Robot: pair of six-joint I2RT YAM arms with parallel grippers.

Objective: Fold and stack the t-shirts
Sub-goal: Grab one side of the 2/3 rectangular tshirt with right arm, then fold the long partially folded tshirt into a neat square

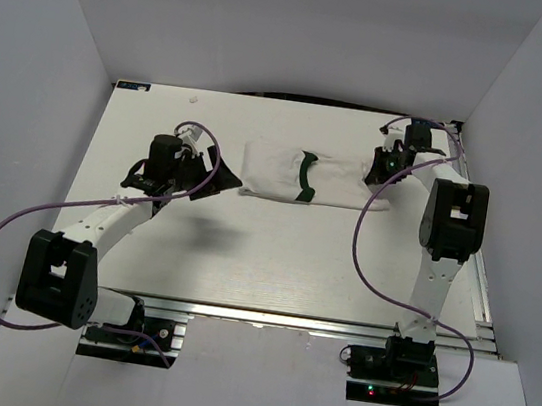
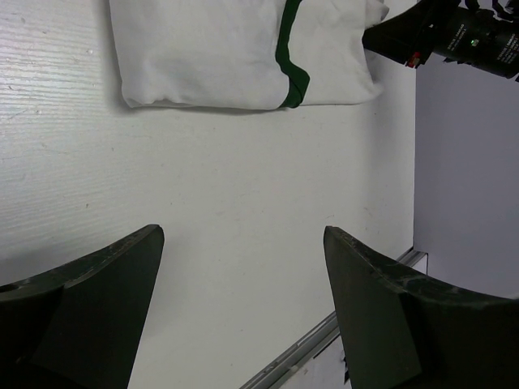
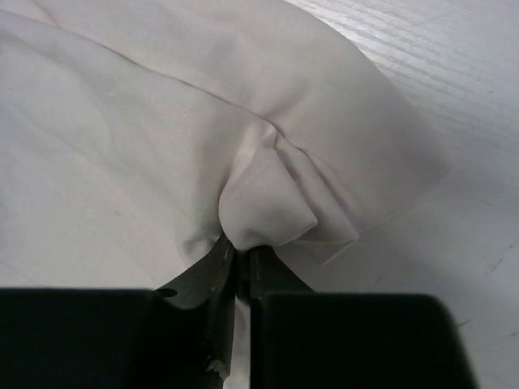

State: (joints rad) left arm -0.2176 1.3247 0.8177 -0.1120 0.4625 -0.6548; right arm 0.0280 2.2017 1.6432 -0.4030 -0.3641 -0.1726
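The white t-shirt [image 1: 295, 174] with a dark green collar lies folded into a long strip at the back middle of the table. It also shows in the left wrist view [image 2: 235, 53] and fills the right wrist view [image 3: 162, 146]. My right gripper [image 1: 382, 168] is at the shirt's right end, shut on a bunched fold of white cloth [image 3: 268, 207]. My left gripper [image 1: 217, 170] is open and empty, just left of the shirt's left end; in its wrist view [image 2: 243, 243] only bare table lies between the fingers.
The white table [image 1: 244, 250] is walled by white panels at the left, back and right. A metal rail [image 1: 315, 322] runs along the near edge. Purple cables loop off both arms.
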